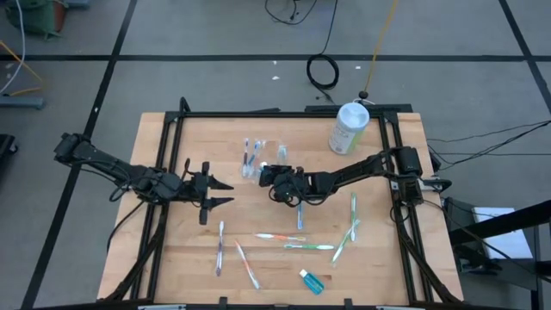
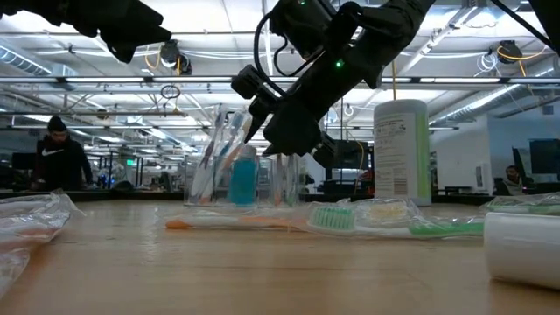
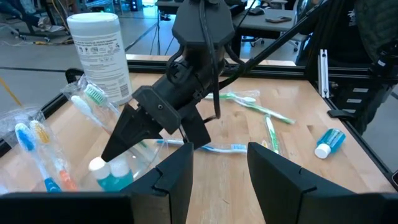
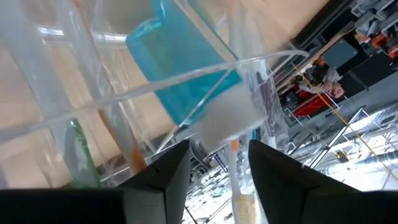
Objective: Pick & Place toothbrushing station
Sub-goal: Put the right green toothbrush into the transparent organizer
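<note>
**Right gripper at the clear holder near the desk's middle**

The toothbrushing station (image 1: pixel 259 157) stands upright a little toward the far edge from the desk's (image 1: pixel 172 258) centre, with toothbrushes and a teal tube in its slots. The right gripper (image 1: pixel 269 175) sits just beside it on the near-right side, its fingers (image 3: pixel 124 134) pointing down at the holder's rim; the right wrist view shows them spread with the clear wall directly ahead, gripping nothing. The left gripper (image 1: pixel 225 192) waits toward the left edge, fingers apart and empty. A white-and-green canister (image 1: pixel 348 127) stands near the far right corner. Loose toothbrushes (image 1: pixel 297 245) lie toward the near edge.
</note>
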